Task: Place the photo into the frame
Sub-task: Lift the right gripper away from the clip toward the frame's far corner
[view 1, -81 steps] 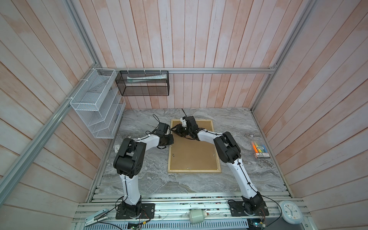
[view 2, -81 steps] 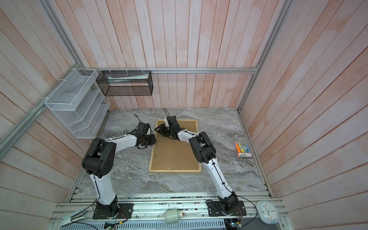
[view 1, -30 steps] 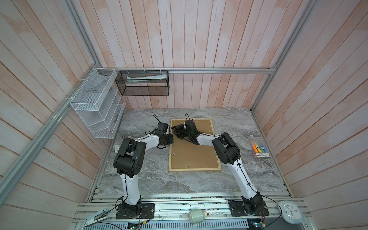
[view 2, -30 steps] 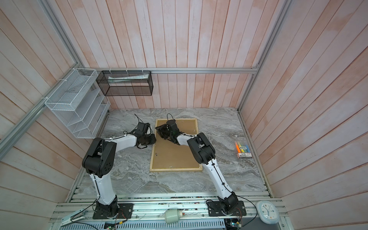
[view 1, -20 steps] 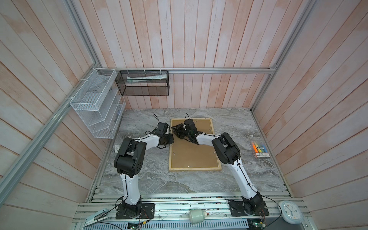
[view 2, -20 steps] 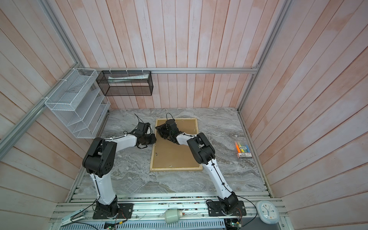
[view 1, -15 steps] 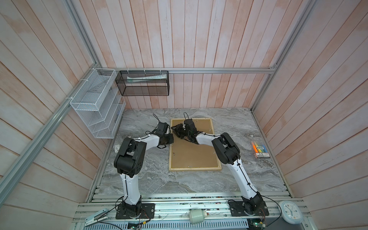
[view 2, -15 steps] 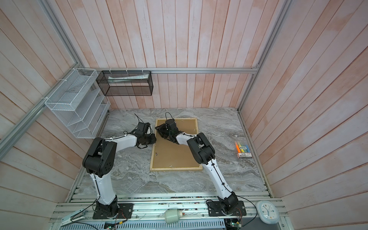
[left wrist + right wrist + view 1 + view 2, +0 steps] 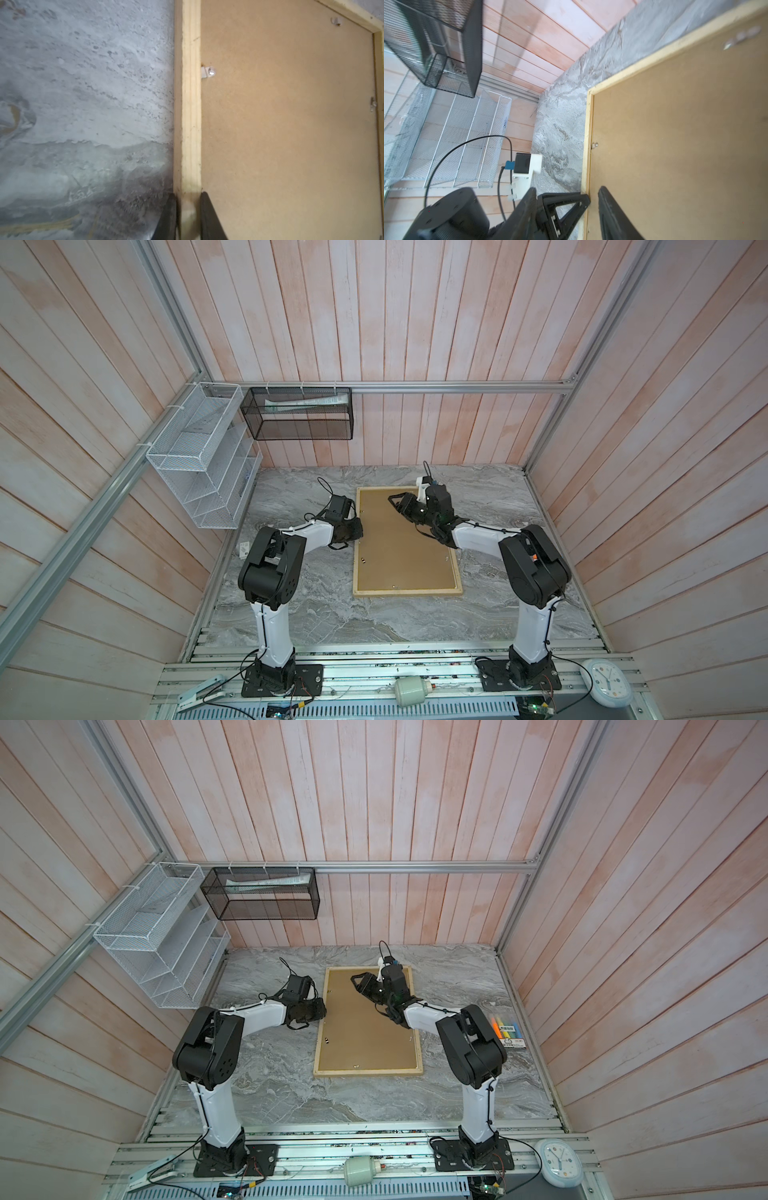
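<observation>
On the table (image 9: 316, 614), the frame (image 9: 405, 556) is lying back up, long axis pointing away from the bases. Left jaws are pinching its left rail; right jaws are hanging apart, empty, above the far end, a clip (image 9: 595, 144) just ahead. The photo is not showing; no writing is reading clearly.

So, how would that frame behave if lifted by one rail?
Probably stiff: the frame has a flat board back in wood rails. Likely light, its rails being thin. Pinched at one rail by the left gripper, it may tilt.
</observation>
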Controlling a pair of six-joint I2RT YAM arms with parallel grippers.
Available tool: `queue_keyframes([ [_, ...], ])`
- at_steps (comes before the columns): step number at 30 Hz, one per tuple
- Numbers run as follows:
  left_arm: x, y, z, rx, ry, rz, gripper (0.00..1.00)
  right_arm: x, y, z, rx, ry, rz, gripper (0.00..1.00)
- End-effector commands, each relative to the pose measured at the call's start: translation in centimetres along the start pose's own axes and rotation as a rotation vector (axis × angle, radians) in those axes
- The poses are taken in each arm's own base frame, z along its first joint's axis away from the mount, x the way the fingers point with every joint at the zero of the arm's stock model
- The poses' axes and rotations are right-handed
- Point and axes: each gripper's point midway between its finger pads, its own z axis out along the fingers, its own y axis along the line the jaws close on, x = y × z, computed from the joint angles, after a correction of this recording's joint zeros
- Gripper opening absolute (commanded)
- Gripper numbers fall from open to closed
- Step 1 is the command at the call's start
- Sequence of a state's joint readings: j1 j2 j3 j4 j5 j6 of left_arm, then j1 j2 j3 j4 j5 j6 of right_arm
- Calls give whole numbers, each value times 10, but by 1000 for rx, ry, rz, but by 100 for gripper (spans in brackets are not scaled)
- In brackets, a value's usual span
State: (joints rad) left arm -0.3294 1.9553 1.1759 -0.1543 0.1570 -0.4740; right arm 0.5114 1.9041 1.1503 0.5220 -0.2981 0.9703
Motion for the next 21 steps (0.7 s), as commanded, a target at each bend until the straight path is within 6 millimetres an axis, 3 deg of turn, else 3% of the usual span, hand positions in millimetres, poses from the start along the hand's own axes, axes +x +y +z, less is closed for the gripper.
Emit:
queue_keyframes([
  [1, -2, -21, 8, 94, -6, -72, 18, -8, -20, -23, 25, 22, -98, 54],
  [6, -10, -28, 10, 100, -22, -87, 22, -13, -39, -52, 41, 44, -111, 60],
  [14, -27, -33, -9, 84, -63, -40, 33, 2, -44, -53, 17, 94, -76, 64],
  [21, -14, -20, -42, 31, -91, -22, 34, 49, -46, -39, -21, 160, 5, 67],
])
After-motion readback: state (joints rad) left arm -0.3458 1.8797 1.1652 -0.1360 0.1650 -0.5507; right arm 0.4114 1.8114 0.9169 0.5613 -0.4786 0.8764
